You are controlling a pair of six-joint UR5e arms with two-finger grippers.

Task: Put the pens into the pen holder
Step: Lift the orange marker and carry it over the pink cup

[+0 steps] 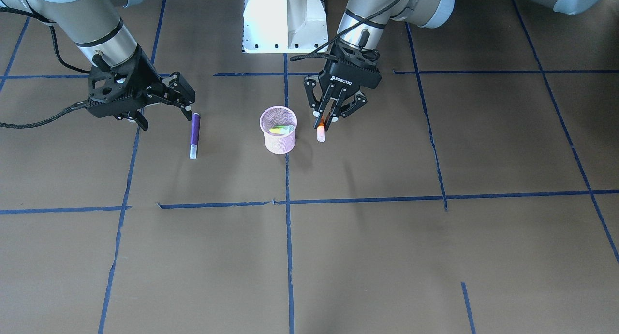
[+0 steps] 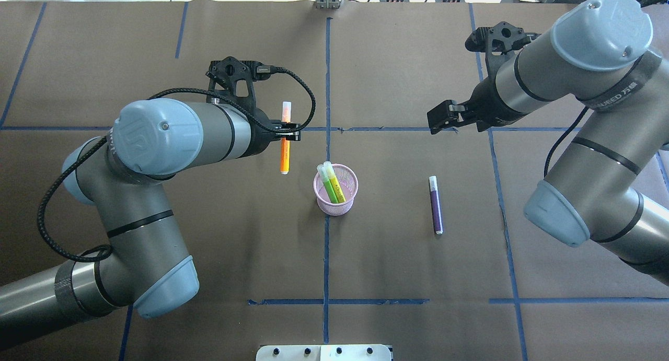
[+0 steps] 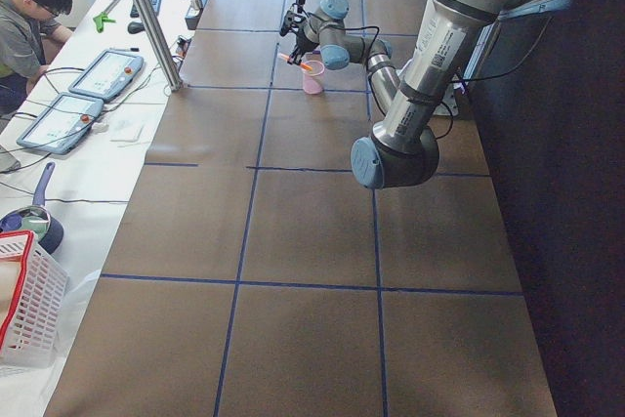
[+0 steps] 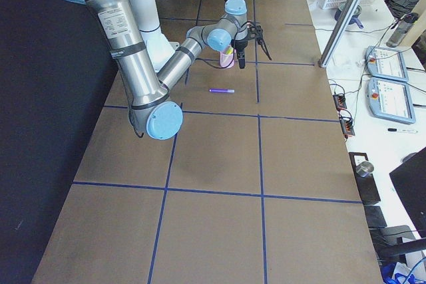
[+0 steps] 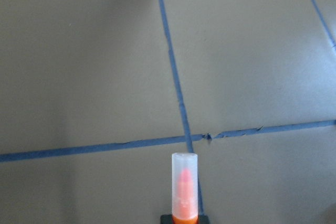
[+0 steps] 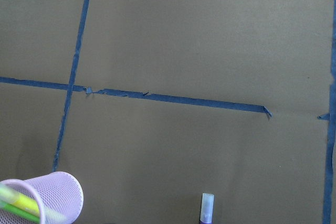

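Pens are half collected: a green pen and a yellow pen are seen leaning inside the pink mesh pen holder, which is set near the middle of the bench. An orange pen is gripped around its middle by the left tool, whose jaws are closed on it. It is held clear of the bench, just beside the holder on the robot's left and not yet over the rim, with its pale cap pointed away from the robot. A purple pen is found lying flat on the bench, well apart from the holder on the robot's right. The right tool is held open and empty above the bench, near that pen but not touching it. Two pens are judged done. The orange one has yet to be carried over the rim and released, and the purple one has yet to be picked up.
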